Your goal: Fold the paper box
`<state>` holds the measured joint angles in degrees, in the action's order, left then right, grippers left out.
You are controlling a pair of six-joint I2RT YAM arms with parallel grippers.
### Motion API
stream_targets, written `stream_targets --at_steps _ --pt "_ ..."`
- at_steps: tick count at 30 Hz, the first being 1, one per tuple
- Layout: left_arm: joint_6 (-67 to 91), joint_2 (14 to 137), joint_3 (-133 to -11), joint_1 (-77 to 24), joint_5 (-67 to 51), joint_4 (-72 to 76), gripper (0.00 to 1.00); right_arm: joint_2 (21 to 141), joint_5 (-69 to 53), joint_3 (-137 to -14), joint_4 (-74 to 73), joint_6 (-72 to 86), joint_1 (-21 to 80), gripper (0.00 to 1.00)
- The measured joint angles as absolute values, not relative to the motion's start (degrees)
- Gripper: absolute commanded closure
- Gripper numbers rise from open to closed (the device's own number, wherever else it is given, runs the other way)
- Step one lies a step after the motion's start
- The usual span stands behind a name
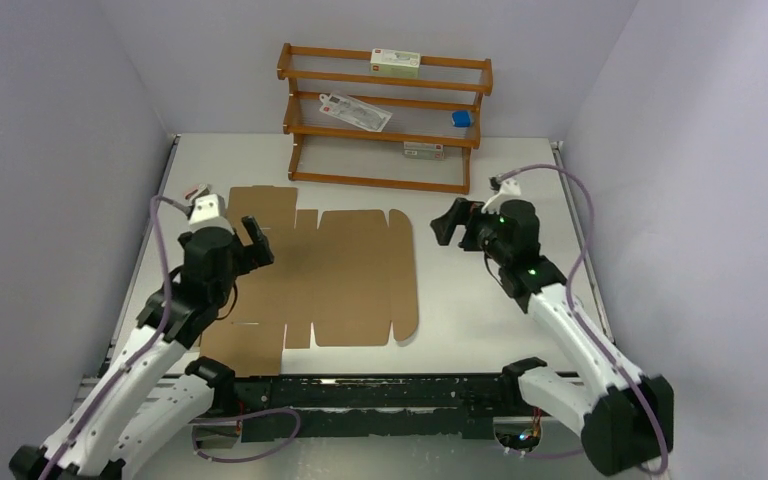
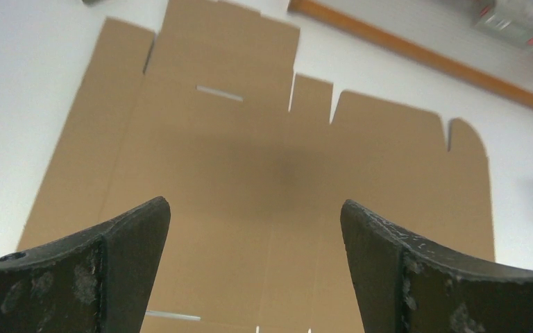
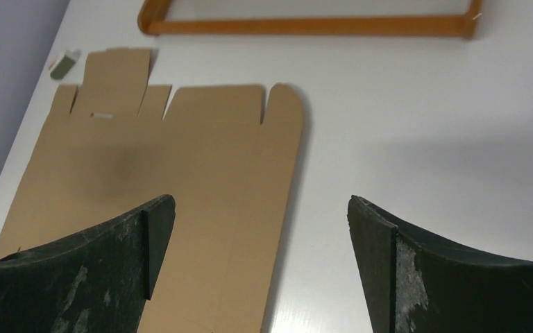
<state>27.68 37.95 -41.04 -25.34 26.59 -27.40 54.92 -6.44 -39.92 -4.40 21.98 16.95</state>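
The left gripper (image 1: 257,243) hovered over the left part of the plain brown corrugated cardboard paper box (image 1: 350,275), its black jaws spread wide, holding and touching nothing. That die-cut sheet lay flat and unfolded on the white table (image 1: 490,300), in front of the orange-brown wooden rack (image 1: 380,182). The right gripper (image 1: 447,226) hung just off the sheet's right edge, its jaws likewise spread wide and empty.

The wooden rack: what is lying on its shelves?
On the wooden rack, the top shelf holds a white carton, the middle one a flat white packet and a small blue object; lower down, a smaller carton is partly covered by a rail.
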Motion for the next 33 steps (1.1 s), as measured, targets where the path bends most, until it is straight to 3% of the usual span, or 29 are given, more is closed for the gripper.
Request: stream_targets --at_steps 16,26,33 --pt "40.51 52.88 -31.68 -25.32 21.32 -23.57 0.02 93.86 -18.46 -45.36 13.34 26.11 16.99 0.03" --pt "42.41 55.9 -30.13 -25.23 19.16 -20.27 0.02 104.16 -21.8 -50.46 18.61 27.59 16.99 0.07" --pt "42.52 56.36 -30.0 -25.23 18.13 -19.55 0.02 108.44 -25.52 -51.77 23.55 30.3 16.99 0.24"
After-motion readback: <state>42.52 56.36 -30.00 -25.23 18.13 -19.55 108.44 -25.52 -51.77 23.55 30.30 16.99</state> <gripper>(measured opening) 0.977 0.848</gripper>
